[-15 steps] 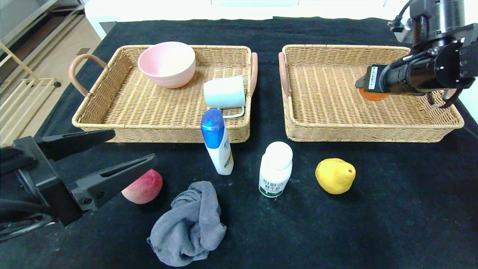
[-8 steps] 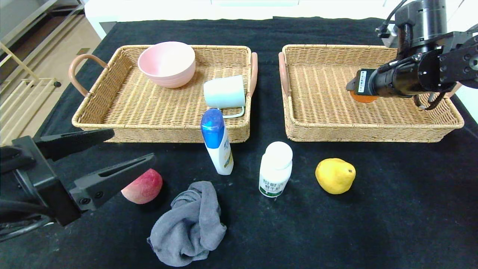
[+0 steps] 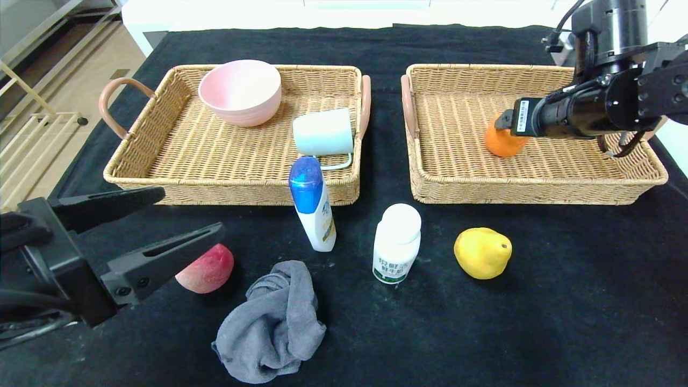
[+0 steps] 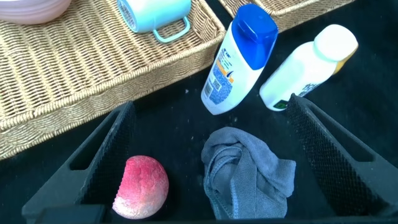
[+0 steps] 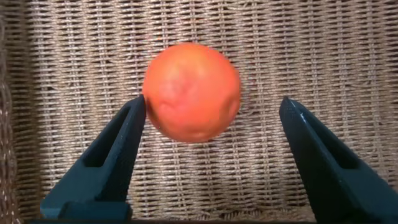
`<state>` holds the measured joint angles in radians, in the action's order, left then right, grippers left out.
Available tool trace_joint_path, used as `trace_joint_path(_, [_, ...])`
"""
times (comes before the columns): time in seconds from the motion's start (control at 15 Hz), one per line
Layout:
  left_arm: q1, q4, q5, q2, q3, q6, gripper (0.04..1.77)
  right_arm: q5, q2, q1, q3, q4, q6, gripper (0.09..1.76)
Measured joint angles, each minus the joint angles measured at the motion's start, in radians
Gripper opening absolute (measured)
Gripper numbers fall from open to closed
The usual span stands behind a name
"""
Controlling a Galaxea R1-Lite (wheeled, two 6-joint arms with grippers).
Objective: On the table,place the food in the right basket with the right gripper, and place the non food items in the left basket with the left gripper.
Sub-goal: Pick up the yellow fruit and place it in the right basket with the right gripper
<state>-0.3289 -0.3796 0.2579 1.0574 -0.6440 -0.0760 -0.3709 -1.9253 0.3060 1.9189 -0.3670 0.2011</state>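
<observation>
- With the round orange fruit [image 3: 502, 142] lying in the right tan wicker basket [image 3: 537, 177], the black right tool [image 5: 208, 134] stands wide, gripping nothing.
- Lift straight up to avoid nudging the fruit.
- The left tool [image 3: 156, 220], also wide, hovers well clear of that basket.

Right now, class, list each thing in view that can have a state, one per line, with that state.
Right gripper: open, over the right basket.
Orange: released, in the right basket.
Left gripper: open, above the table.
Mug: on its side, left basket.
Bowl: upright, left basket.
Blue-capped bottle: standing, capped.
White bottle: standing, capped.
Cloth: crumpled.
</observation>
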Motion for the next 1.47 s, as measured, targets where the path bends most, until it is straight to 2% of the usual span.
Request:
trace_joint_path(0.27, [-0.002,0.000,0.000,0.000,0.003,0.000,1.76,0.000,0.041,0.032,-0.022,-0.011,0.001,1.62])
trace_joint_path(0.53, [-0.003,0.001,0.000,0.000,0.003,0.000,1.76,-0.005,0.143,0.106,-0.122,-0.077,0.015,1.66])
trace_joint_path(1.0, [-0.003,0.002,-0.002,0.000,0.001,0.000,1.76,-0.009,0.309,0.291,-0.274,-0.296,0.195,1.69])
trace_joint_path(1.27, [-0.003,0.003,-0.002,0.000,0.003,-0.002,1.76,-0.015,0.330,0.383,-0.371,-0.319,0.257,1.70])
trace_joint_path(1.47, [-0.003,0.003,-0.002,0.000,0.003,-0.004,1.76,-0.069,0.330,0.430,-0.435,-0.317,0.268,1.70])
